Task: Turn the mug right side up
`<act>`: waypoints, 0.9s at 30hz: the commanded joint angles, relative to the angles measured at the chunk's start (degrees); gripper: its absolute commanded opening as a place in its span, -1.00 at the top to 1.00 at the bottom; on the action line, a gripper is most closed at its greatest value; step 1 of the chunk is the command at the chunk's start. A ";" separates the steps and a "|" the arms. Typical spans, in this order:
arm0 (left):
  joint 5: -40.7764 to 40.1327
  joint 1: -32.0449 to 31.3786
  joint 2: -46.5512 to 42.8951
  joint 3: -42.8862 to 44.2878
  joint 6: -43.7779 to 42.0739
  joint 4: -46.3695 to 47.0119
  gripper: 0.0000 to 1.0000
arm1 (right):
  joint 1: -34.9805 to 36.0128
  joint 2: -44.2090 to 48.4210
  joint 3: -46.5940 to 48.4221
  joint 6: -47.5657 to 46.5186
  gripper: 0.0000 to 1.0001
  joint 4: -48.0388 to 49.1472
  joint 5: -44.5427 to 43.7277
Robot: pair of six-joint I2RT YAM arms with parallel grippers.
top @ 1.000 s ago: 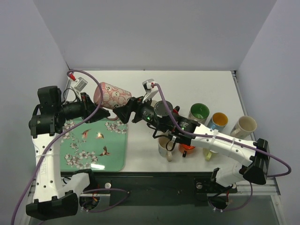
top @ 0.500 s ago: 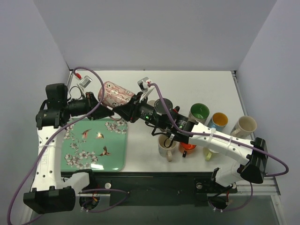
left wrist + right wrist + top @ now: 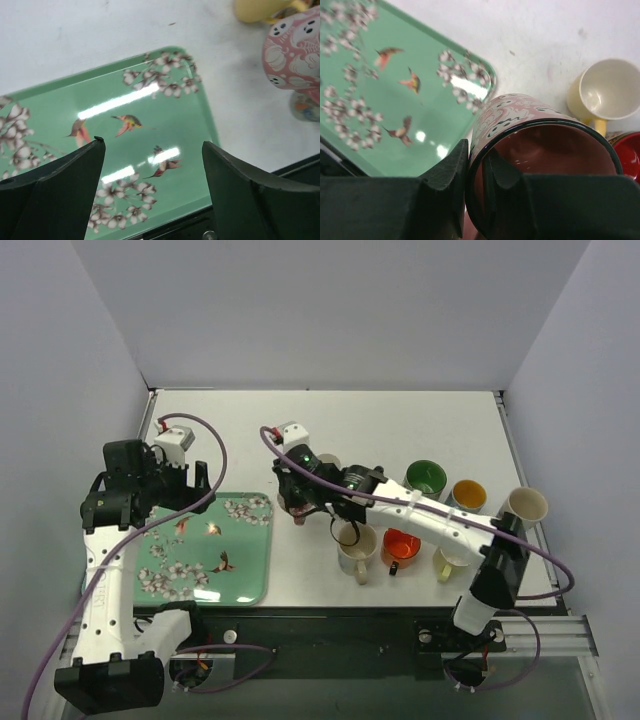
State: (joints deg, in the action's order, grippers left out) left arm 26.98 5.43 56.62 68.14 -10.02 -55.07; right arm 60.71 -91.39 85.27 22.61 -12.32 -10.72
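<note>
The mug [image 3: 540,145], glossy pink ceramic with white cartoon faces and a dark rim, is held mouth-up over the white table [image 3: 420,425], just beside the right edge of the tray [image 3: 170,575]; whether its base touches the table cannot be told; its wall is pinched by the right gripper [image 3: 477,167], one finger inside and one outside; the right arm is stretched leftward; the left gripper [image 3: 152,145] is poised above the green, flower-printed tray, jaws spread wide with nothing between; a cream mug [image 3: 607,90] is seen near; bare table lies behind.
</note>
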 commanded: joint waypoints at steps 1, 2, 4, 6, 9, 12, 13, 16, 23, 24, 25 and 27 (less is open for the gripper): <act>-15.38 0.63 -0.02 -3.80 -2.29 5.41 -0.79 | 0.38 -7.82 6.83 0.76 1.00 -11.14 -1.94; -15.55 0.55 0.33 -4.59 -2.37 5.58 -0.80 | 0.46 -10.10 7.70 1.29 1.00 -13.15 -1.67; -16.08 0.63 0.86 -5.56 -2.72 6.29 -0.82 | 0.38 -12.83 8.15 2.08 1.00 -14.83 -0.97; -16.43 0.63 1.04 -6.09 -3.42 6.90 -0.84 | 0.12 -14.94 7.45 2.35 1.00 -15.02 -0.62; -16.35 0.72 0.86 -7.23 -4.13 8.31 -0.85 | -0.33 -17.41 6.84 2.96 1.00 -15.37 1.13; -16.08 0.72 0.51 -8.55 -4.74 10.67 -0.86 | -0.41 -19.17 6.48 3.31 1.00 -15.46 1.58; -16.08 0.63 0.60 -9.07 -4.83 11.03 -0.86 | -0.50 -19.87 6.48 3.32 1.00 -15.46 2.28; -16.17 0.55 0.60 -10.13 -4.92 13.05 -0.87 | -1.29 -20.31 6.04 3.84 0.94 -15.72 3.34; -15.56 0.72 0.51 -10.92 -5.01 16.22 -0.88 | -0.77 -11.90 7.53 0.43 -0.58 -17.91 0.45; -15.38 0.63 0.60 -10.66 -4.83 16.66 -0.88 | -0.77 -10.66 7.71 -0.02 -0.64 -18.18 0.18; -15.12 0.55 0.94 -10.57 -4.75 17.01 -0.88 | -0.77 -7.86 7.89 -1.15 -0.84 -18.44 0.26; -14.59 0.63 1.47 -10.39 -4.13 18.50 -0.89 | -0.68 -3.38 7.72 -3.78 -0.86 -18.62 -0.70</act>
State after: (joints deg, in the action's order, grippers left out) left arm 11.16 5.74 58.00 57.32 -14.26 -42.26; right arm 59.64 -107.42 89.58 23.46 -28.77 -8.12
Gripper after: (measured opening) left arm 0.939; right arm 0.910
